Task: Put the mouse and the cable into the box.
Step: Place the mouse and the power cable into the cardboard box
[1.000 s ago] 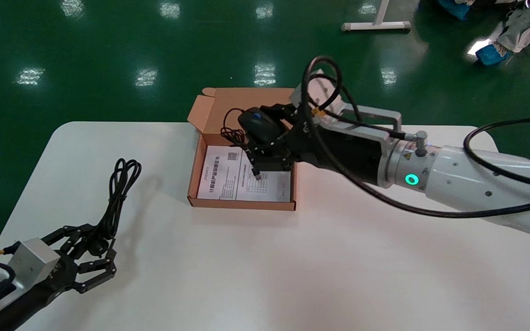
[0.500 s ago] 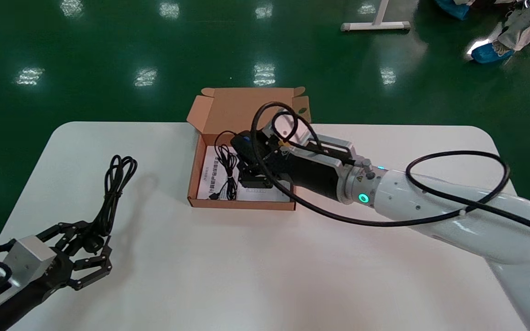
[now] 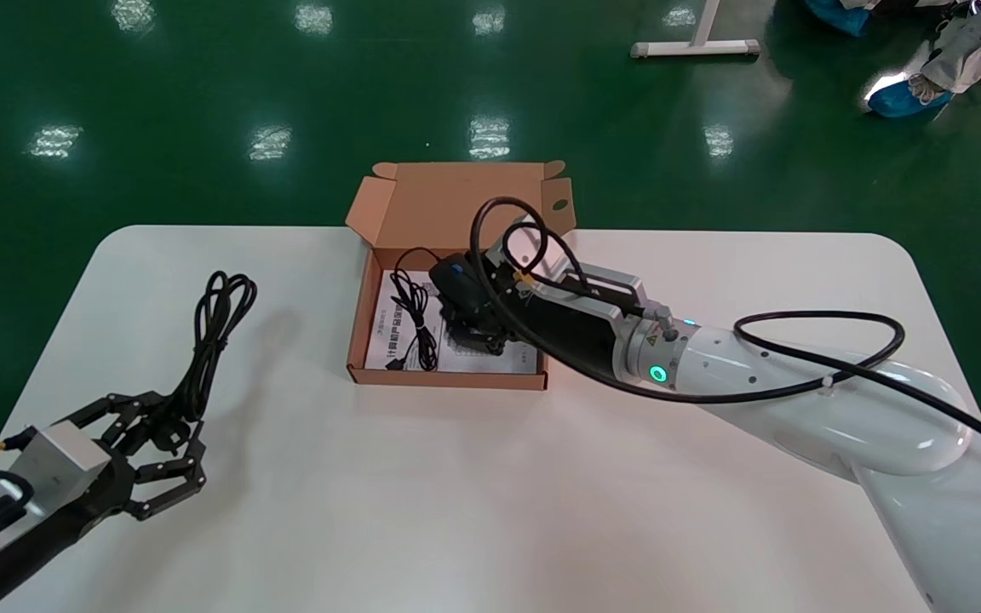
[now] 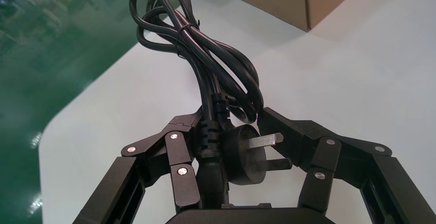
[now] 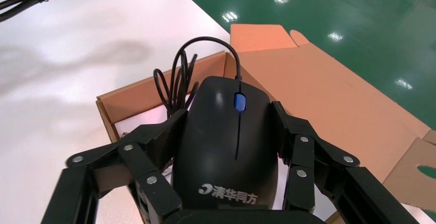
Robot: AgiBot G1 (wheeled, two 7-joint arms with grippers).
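Black glossy mouse [image 5: 226, 142]; brown cardboard box [image 3: 448, 380].

Black mouse [image 5: 229, 142] with blue wheel [image 5: 239, 101], black cable [image 4: 221, 70], brown box [image 3: 456, 200], white table [image 3: 456, 477], green floor [image 3: 201, 85].

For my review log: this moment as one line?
right claw grips mouse over box | left claw grips cable over table

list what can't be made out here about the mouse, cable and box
1. Head view: whether the mouse touches the floor of the box; the right gripper covers its underside.
2. Head view: the print on the paper sheet is too small to read and lies partly under the mouse wire.
3. Head view: the plug of the cable is buried among the left gripper fingers.
4. Right wrist view: the box floor is hidden behind the mouse.
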